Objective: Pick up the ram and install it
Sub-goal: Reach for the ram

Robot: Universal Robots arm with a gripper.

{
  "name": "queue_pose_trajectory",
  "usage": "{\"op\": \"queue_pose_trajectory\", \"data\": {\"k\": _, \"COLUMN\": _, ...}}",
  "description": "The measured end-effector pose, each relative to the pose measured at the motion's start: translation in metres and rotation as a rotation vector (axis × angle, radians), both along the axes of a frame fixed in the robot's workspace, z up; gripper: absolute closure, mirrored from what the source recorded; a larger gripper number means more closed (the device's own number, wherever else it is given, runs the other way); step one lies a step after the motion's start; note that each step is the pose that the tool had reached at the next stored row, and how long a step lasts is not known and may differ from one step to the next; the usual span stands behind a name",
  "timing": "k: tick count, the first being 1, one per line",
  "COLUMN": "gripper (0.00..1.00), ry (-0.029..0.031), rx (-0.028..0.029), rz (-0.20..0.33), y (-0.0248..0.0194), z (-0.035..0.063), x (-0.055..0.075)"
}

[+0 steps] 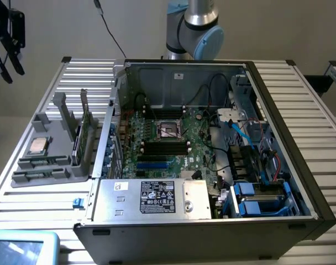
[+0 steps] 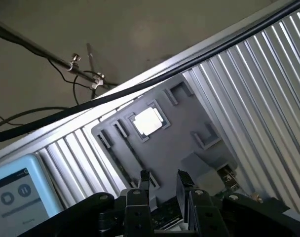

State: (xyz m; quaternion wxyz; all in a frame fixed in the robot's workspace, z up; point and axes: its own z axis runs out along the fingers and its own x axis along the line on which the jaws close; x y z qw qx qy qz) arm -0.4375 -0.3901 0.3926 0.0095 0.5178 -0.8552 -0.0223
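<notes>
The gripper (image 1: 9, 67) hangs high in the air, off past the table (image 1: 314, 105) edge, on the exterior view's left of the grey holder (image 1: 24, 132) and well apart from it. Its two black fingers (image 2: 144, 178) stand open with a clear gap between them, and nothing is held in that gap.

The ram (image 1: 43, 162) is in the grey holder. It shows as a narrow dark green strip in a long slot at the holder's near end, just beside the silver chip (image 1: 36, 146) and on the side toward the screen (image 1: 19, 247). A second long slot runs alongside it, nearer the screen. Nothing touches the ram, and the fingers are far above it and off to one side.

In the wrist view the fingers point down toward the holder. Their tips line up with the end of the long slots, and the silver chip lies beyond them in the middle of the holder.

A taller green card (image 1: 83, 135) stands upright at the holder's other side, next to the open computer case (image 1: 173, 83). The case lies on the table on the exterior view's right of the holder, with its board (image 1: 157, 118) showing inside.
</notes>
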Motion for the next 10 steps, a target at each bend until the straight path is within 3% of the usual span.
{"op": "queue_pose_trajectory", "data": {"k": 10, "gripper": 0.65, "ry": -0.0001, "rx": 0.0, "rz": 0.181, "y": 0.0, "z": -0.0001, "x": -0.0001}}
